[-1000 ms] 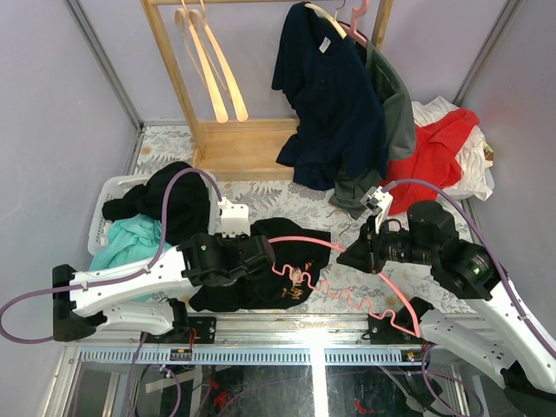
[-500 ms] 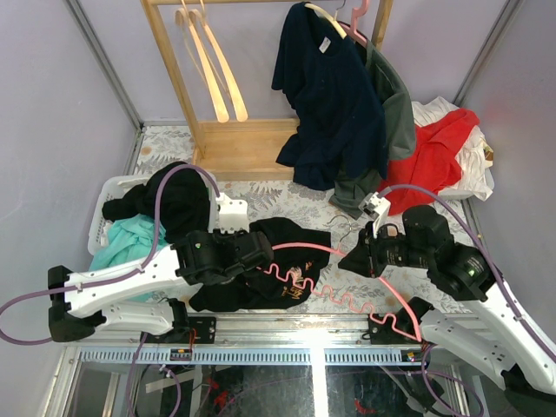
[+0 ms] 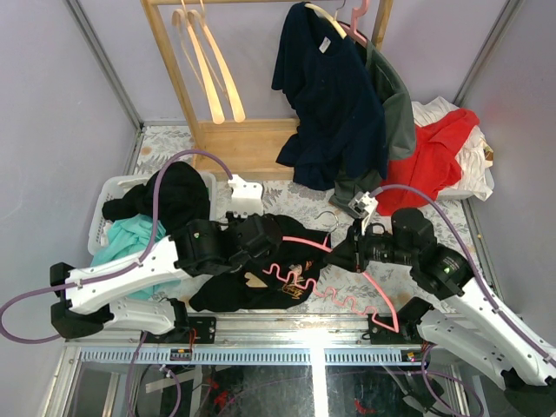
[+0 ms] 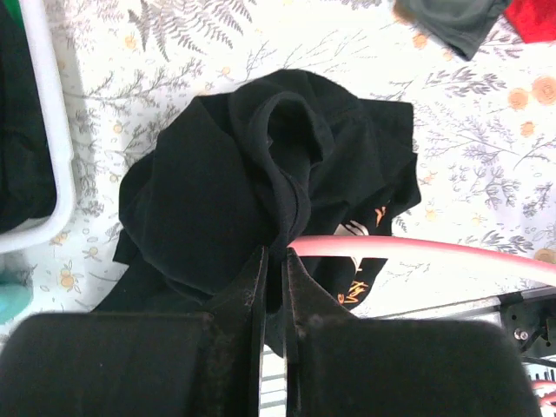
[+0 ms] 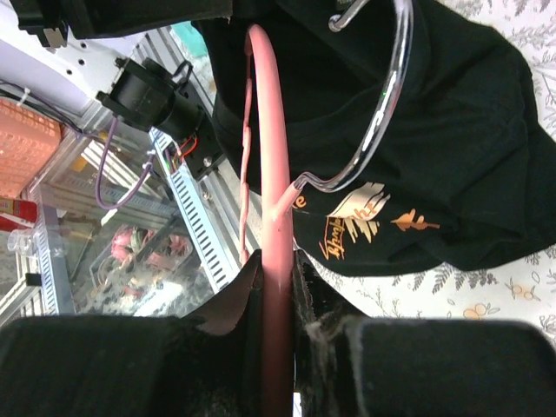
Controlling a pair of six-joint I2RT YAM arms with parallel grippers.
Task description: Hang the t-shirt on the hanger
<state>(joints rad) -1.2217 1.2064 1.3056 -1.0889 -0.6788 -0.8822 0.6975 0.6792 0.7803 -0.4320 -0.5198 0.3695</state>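
Observation:
The black t-shirt (image 3: 234,291) with a tan print lies crumpled on the table between the arms. My left gripper (image 3: 276,246) is shut on a bunched fold of it, near the neck (image 4: 274,261). The fabric (image 4: 217,174) rises in a loop above the fingers. The pink hanger (image 3: 306,242) has a wavy lower bar and is held in the air above the shirt. One arm (image 4: 417,249) ends at the pinched fold. My right gripper (image 3: 345,254) is shut on the hanger's pink arm (image 5: 269,130) beside the metal hook (image 5: 387,113). The shirt's print (image 5: 356,213) lies beneath.
A white basket (image 3: 106,186) with black and teal clothes stands at the left. A wooden rack (image 3: 182,87) with pale hangers stands at the back. A navy t-shirt (image 3: 334,104) and a grey garment (image 3: 398,113) hang there. A red garment (image 3: 439,152) lies at back right. A metal rail (image 3: 304,354) lines the near edge.
My right gripper has moved left with the hanger, bringing its arm to the shirt's pinched fold. My left gripper has moved right and farther back, still shut on the fabric.

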